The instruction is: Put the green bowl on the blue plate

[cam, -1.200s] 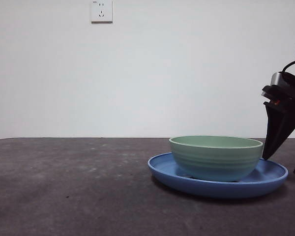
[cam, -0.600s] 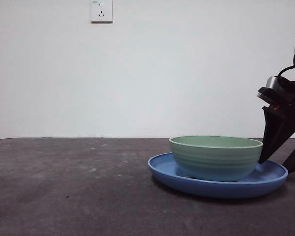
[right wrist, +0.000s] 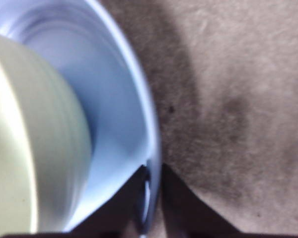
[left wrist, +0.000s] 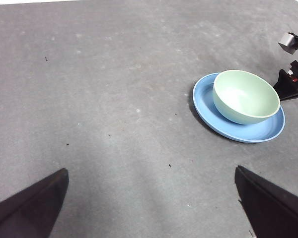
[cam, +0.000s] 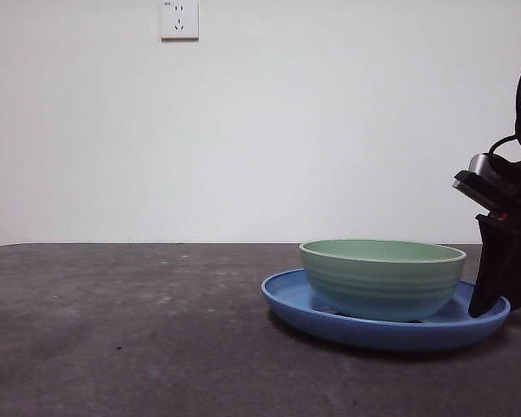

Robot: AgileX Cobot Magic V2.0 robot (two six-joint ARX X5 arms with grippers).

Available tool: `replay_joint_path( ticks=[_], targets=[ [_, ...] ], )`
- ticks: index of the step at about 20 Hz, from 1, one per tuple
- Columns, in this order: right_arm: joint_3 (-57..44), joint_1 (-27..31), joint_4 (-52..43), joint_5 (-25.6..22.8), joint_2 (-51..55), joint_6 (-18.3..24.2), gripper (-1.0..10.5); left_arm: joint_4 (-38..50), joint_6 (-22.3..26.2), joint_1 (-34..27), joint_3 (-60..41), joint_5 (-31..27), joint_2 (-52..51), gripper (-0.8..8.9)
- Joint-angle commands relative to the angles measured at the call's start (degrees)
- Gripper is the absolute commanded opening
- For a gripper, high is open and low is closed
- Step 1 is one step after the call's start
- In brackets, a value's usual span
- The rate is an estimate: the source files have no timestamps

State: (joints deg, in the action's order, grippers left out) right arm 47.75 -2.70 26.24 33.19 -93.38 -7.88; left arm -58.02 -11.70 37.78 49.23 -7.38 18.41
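The pale green bowl [cam: 382, 278] stands upright inside the blue plate [cam: 373, 332] on the dark table, right of the middle. My right gripper [cam: 491, 300] is at the plate's right rim. In the right wrist view its jaws [right wrist: 151, 173] are closed together on the plate's rim [right wrist: 139, 94], with the bowl [right wrist: 30, 148] beside them. My left gripper [left wrist: 149, 203] is open and empty, high above the table and far from the plate [left wrist: 228, 126] and bowl [left wrist: 246, 96].
A white wall with a power socket [cam: 179, 19] stands behind the table. The grey table top [cam: 122, 330] stretches to the left of the plate.
My right gripper has dropped lower and its jaws have come together on the plate's right rim. The bowl and plate have hardly moved.
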Motion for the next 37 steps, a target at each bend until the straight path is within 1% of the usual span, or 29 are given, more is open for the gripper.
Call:
replay_joint_path(
  ticks=[1, 4, 8, 10, 12, 15, 18, 22, 28, 33, 37],
  targets=[
    [0.66, -0.04, -0.07, 0.04, -1.05, 0.66, 0.2, 0.63, -0.37, 0.52, 0.68, -0.13, 0.20, 6.88],
    [1.88, -0.07, 0.92, 0.07, -0.98, -0.87, 0.2, 0.63, -0.37, 0.52, 0.68, -0.13, 0.20, 6.88],
    [8.87, -1.29, 9.16, 0.02, -0.98, -1.16, 0.2, 0.63, -0.37, 0.52, 0.68, -0.13, 0.20, 6.88],
    [12.52, -3.30, 12.48, 0.04, -0.98, -1.20, 0.2, 0.63, -0.37, 0.52, 0.68, -0.13, 0.20, 6.88],
    [15.58, -6.12, 13.68, 0.02, -0.98, -2.27, 0.2, 0.63, -0.37, 0.52, 0.68, -0.13, 0.20, 6.88],
    [18.36, -10.95, 12.57, -0.20, -1.01, -5.51, 0.2, 0.63, -0.37, 0.52, 0.68, -0.13, 0.20, 6.88],
    [18.47, -15.45, 9.29, -0.83, -1.51, -8.13, 0.1, 0.63, -0.37, 0.52, 0.68, -0.13, 0.20, 6.88],
    [18.47, -19.41, 6.38, -1.64, -4.66, -9.60, 0.1, 0.63, -0.37, 0.52, 0.68, -0.13, 0.20, 6.88],
    [18.47, -20.41, 4.63, -1.70, -10.54, -9.66, 0.2, 0.63, -0.37, 0.52, 0.68, -0.13, 0.20, 6.88],
    [18.47, -20.57, 2.27, -1.75, -11.23, -9.68, 0.2, 0.63, -0.37, 0.52, 0.68, -0.13, 0.20, 6.88],
    [18.47, -20.59, 2.16, -1.66, -12.33, -9.64, 0.2, 0.63, -0.37, 0.52, 0.68, -0.13, 0.20, 6.88]
  ],
)
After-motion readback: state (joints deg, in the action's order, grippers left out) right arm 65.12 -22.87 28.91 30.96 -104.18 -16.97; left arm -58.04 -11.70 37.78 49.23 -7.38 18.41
